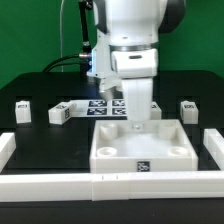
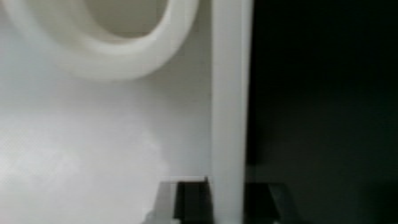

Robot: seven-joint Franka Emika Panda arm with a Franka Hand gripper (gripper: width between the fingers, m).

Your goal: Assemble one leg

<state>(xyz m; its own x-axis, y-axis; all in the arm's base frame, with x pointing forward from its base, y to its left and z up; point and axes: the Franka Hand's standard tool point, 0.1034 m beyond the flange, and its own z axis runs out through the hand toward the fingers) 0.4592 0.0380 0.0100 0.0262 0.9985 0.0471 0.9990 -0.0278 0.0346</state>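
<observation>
The large white square panel (image 1: pixel 140 145) with corner recesses lies on the black table. My gripper (image 1: pixel 137 118) reaches down at its far wall. In the wrist view my gripper (image 2: pixel 231 200) straddles the panel's thin upright wall (image 2: pixel 231 100), with one dark finger (image 2: pixel 196 205) on each side pressed against it. A round corner recess (image 2: pixel 125 40) shows beside the wall. Four small white legs with tags stand on the table: two at the exterior view's left (image 1: pixel 22 108) (image 1: pixel 60 114) and two at its right (image 1: pixel 188 108).
The marker board (image 1: pixel 100 105) lies behind the panel. A white U-shaped rail (image 1: pixel 110 185) runs along the front and up both sides (image 1: pixel 5 150) (image 1: pixel 212 145), with the panel close against its front bar.
</observation>
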